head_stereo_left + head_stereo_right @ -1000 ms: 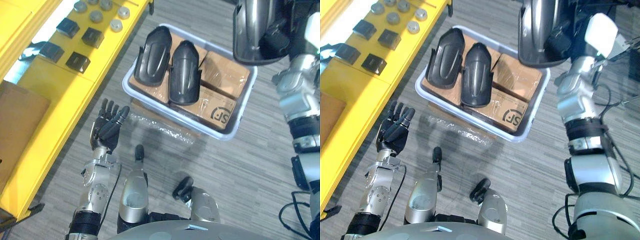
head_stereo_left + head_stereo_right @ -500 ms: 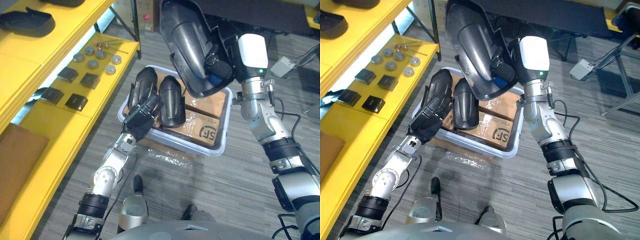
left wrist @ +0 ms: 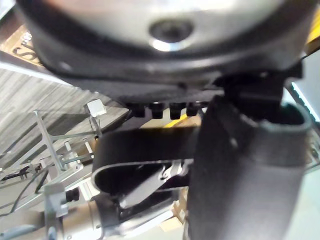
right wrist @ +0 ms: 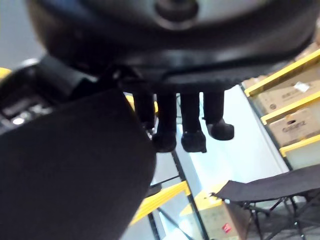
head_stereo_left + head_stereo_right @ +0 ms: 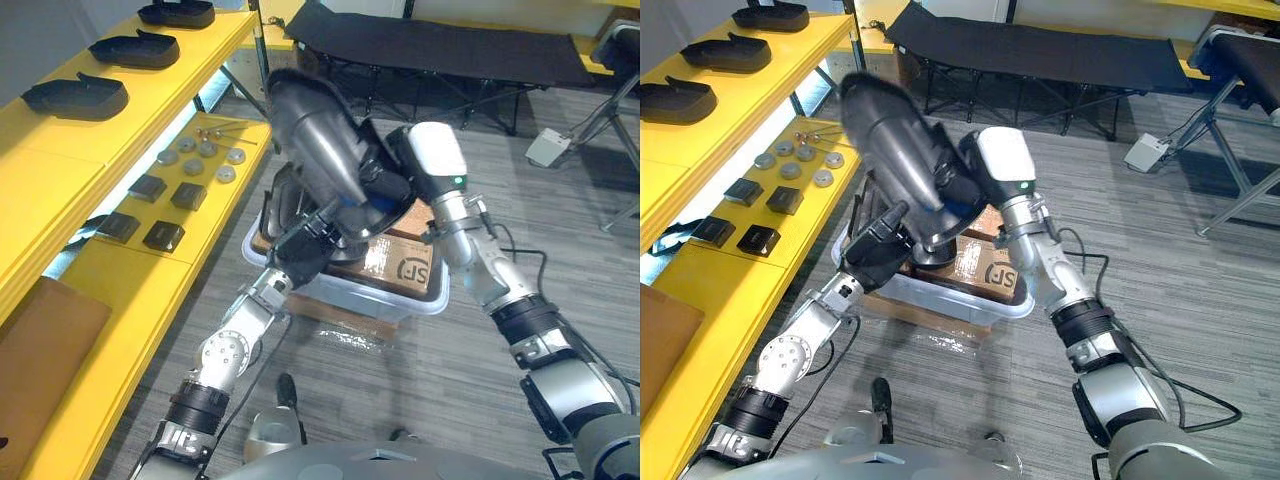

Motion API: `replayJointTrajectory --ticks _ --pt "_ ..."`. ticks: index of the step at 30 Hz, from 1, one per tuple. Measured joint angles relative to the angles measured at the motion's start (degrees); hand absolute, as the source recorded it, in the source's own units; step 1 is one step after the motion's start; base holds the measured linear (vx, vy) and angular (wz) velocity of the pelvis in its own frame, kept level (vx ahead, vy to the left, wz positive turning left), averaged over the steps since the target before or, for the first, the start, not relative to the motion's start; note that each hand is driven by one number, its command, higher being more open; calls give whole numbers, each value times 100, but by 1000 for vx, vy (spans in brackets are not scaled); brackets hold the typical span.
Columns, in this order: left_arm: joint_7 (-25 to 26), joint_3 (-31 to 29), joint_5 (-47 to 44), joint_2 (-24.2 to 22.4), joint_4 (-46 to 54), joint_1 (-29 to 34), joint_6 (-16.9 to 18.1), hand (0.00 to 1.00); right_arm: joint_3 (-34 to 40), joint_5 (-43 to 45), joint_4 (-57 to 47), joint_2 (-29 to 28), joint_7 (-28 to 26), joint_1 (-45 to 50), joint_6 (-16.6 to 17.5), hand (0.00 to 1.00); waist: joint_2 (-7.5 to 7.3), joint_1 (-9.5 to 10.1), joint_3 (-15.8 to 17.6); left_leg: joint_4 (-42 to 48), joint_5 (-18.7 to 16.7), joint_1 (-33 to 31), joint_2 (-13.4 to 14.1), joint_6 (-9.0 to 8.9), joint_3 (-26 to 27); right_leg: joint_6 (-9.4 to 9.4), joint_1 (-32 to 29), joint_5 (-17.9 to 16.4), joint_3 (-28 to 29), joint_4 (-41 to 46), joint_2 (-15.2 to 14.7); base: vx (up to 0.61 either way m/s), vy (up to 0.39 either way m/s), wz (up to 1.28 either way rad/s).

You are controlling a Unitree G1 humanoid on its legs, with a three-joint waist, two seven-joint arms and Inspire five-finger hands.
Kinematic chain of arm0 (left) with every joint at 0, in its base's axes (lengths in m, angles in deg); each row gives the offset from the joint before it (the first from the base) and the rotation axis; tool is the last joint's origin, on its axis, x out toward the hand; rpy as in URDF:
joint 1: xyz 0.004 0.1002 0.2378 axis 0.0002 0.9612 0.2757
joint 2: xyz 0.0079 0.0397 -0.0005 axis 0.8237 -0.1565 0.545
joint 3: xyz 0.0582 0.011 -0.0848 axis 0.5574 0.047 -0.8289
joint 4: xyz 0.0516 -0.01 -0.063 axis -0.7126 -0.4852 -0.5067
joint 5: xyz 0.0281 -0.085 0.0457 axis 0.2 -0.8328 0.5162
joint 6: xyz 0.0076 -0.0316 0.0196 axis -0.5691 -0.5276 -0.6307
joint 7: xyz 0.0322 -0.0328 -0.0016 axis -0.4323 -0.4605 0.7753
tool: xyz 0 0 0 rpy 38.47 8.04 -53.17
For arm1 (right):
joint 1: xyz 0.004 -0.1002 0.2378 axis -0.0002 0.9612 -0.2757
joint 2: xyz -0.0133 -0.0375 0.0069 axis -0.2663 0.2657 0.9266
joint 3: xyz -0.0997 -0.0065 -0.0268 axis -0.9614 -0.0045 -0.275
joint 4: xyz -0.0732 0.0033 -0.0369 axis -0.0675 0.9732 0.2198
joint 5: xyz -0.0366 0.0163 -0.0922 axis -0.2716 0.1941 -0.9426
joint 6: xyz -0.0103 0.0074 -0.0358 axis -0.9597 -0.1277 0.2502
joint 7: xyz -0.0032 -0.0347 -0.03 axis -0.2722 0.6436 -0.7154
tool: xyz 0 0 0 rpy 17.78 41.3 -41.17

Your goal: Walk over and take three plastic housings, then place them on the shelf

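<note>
While the right arm bends up across the front, its right hand (image 5: 390, 185) is clamped on the rim of a large glossy dark plastic housing (image 5: 315, 150), held tilted in the air above a grey plastic tub (image 5: 400, 300). The left arm stretches forward, with the left hand (image 5: 310, 245) just under the housing's lower end, its fingers fairly straight and apart. A second dark housing (image 5: 283, 195) lies in the tub.

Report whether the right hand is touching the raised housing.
Touching. The left eye view shows the right hand gripping the raised housing, carrying it in the air above the bin.
</note>
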Motion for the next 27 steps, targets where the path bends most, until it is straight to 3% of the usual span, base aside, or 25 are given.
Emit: replayJointTrajectory --ticks 7,8,10,14,18,23,27 --pt "414 191 106 7 1 -3 164 100 -223 15 54 -185 -37 1 40 0 1 22 -54 -1 57 -23 -8 43 -47 -18 2 46 -12 -10 9 -23 7 3" --pt "583 296 204 8 2 -3 204 0 -243 16 112 -191 -37 23 40 0 -4 24 -113 -1 59 -25 -11 44 -49 -18 2 62 -15 -37 13 0 0 0" --pt "818 391 477 7 11 -2 322 0 -246 19 125 -199 -30 94 39 0 -3 27 -177 -2 58 -25 -23 43 -56 -17 12 66 -24 -92 17 -42 11 1" --pt "1927 640 949 -19 227 -2 674 0 -268 28 132 -229 -13 310 -13 0 1 11 -274 -3 58 -25 -18 43 -55 -50 6 58 -23 -97 22 -19 5 0" --pt "2641 623 1178 -285 250 0 1094 0 -219 35 110 -448 93 457 -25 0 -15 7 -310 -2 59 -25 -11 42 -52 -59 21 100 -22 -171 45 -5 0 -2" --pt "3071 421 1402 -470 201 58 1401 0 -175 19 -6 -858 250 520 -22 0 -30 14 -319 -2 60 -25 -8 41 -55 -66 46 118 -23 -224 65 5 -4 0" --pt "3111 413 1671 -470 178 138 1612 0 -121 18 -4 -1088 223 622 -24 0 -87 53 -353 -2 60 -25 -18 40 -71 -23 86 149 -45 -273 75 16 -6 4"
